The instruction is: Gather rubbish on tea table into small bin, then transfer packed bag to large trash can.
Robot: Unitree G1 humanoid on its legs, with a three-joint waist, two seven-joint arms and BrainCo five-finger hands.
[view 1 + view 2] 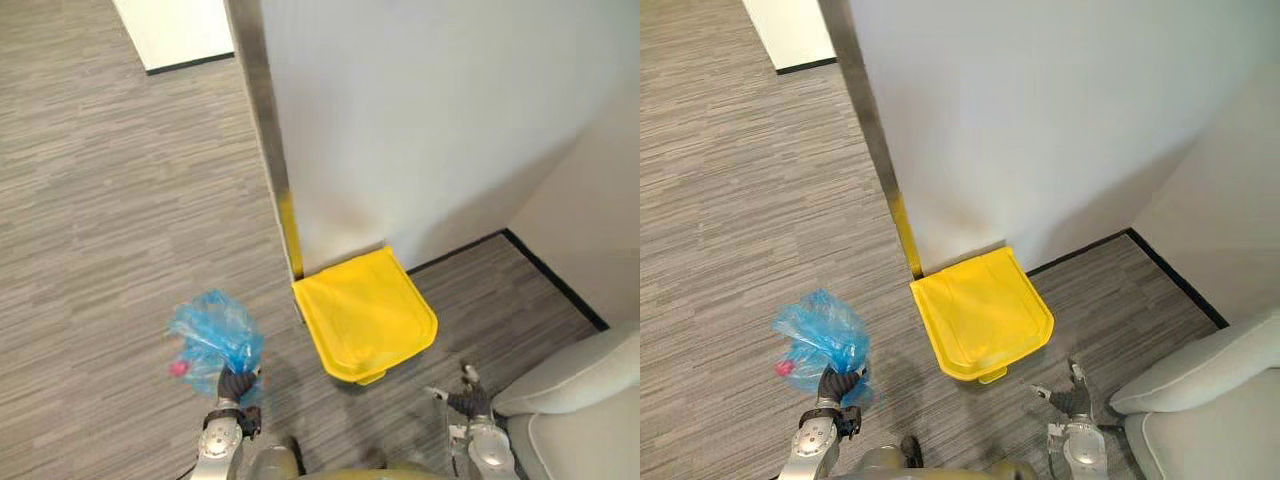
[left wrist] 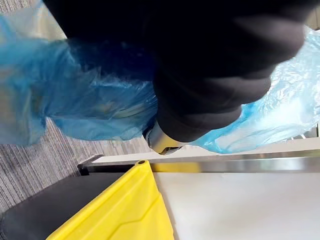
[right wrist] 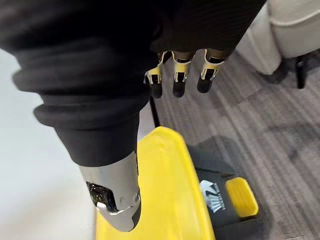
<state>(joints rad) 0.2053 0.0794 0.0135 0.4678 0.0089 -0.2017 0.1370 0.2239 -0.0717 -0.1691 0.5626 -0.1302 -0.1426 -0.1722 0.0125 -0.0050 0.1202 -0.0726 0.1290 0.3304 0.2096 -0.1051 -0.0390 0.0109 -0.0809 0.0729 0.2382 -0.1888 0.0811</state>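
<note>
1. Grey striped carpet floor (image 1: 100,200) runs up to a white wall (image 1: 420,120); a pale sofa (image 1: 580,400) stands on the robot's right.
2. The large trash can (image 1: 365,315) stands against the wall with its yellow lid closed.
3. The left hand (image 1: 236,385) is clenched on the neck of the blue bag (image 1: 215,335), held above the floor left of the can.
4. The right hand (image 1: 468,400) hangs released and empty, near the can and beside the sofa.

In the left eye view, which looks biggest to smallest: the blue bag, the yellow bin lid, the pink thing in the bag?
Largest: yellow bin lid.
Then: blue bag.
Smallest: pink thing.
The bag, held up, is likely nearer the camera.
</note>
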